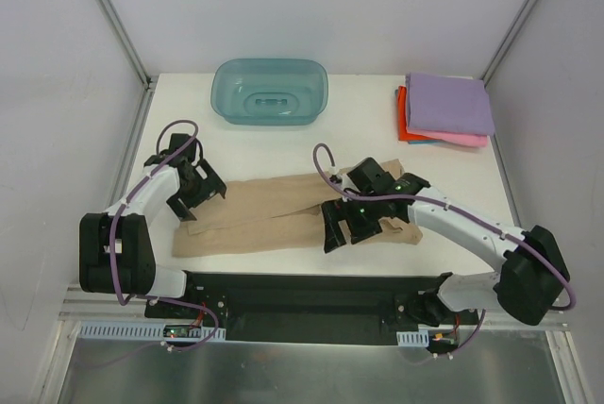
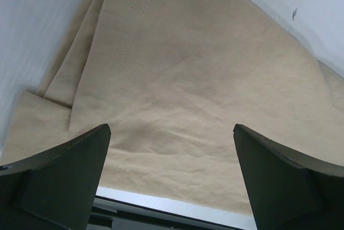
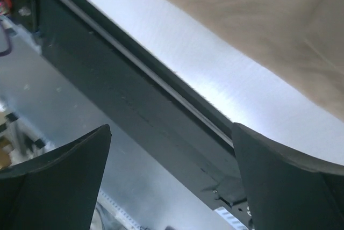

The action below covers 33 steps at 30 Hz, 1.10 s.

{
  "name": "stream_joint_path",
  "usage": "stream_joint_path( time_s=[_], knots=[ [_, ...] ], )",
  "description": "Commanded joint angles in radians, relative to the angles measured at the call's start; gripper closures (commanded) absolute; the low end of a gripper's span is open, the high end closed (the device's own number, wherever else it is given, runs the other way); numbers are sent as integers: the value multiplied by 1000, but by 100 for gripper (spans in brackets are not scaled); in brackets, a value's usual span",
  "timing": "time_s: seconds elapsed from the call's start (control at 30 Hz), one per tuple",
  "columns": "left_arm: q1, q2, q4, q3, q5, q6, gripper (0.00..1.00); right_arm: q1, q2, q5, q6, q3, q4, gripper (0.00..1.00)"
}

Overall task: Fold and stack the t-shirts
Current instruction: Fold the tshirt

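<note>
The tan-beige t-shirt (image 1: 269, 215) lies folded into a long band across the near part of the table; it fills the left wrist view (image 2: 188, 79), and its edge shows at the top right of the right wrist view (image 3: 252, 9). My left gripper (image 1: 195, 204) is open and empty over the shirt's left end. My right gripper (image 1: 342, 232) is open and empty above the shirt's right half, near the table's front edge. A folded stack sits at the back right: the lilac-purple shirt (image 1: 451, 102) on top, the pink one (image 1: 462, 139) and the red-orange one (image 1: 403, 121) below.
A translucent teal plastic tub (image 1: 271, 92) stands at the back centre. The black base rail (image 1: 311, 293) runs along the table's front edge and shows in the right wrist view (image 3: 134, 95). White walls close in the table on three sides.
</note>
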Motion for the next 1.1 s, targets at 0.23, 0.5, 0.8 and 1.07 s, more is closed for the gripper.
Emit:
stream_joint_path(
  time_s=[0.23,0.5,0.8,1.07],
  knots=[
    [-14,-35,9,66,151,-8,1,-148,-60,414,19,83,-114,3],
    [-210,92,61,147,200,-22,1,-353,90,214,105,29,147,3],
    [-203,261,70,139,189,10,1,-282,28,232,131,-152,70,3],
    [-168,223,69,145,206,27,1,-289,-176,331,213,-146,-40,3]
  ],
)
